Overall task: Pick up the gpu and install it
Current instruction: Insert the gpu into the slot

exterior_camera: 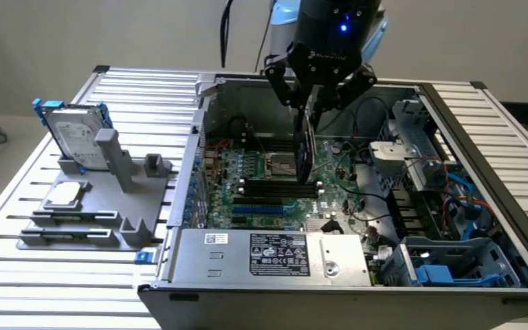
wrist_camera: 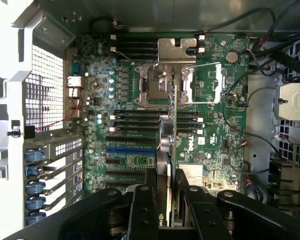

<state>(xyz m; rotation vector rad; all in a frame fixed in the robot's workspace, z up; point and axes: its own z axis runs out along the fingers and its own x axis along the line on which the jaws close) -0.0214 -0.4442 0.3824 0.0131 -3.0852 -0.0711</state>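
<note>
Currently my claw (exterior_camera: 313,103) is clamped on the graphics card (exterior_camera: 305,148), which hangs edge-down just above the circuit board (exterior_camera: 264,168) inside the open computer case (exterior_camera: 193,158); risk, as I judge it: any tilt or offset would jam its edge against the neighbouring black slots (exterior_camera: 278,185).

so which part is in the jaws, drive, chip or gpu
The gpu, held on edge in the jaws over the motherboard; the hard drive and processor chip sit on the grey holder outside the case.
</note>
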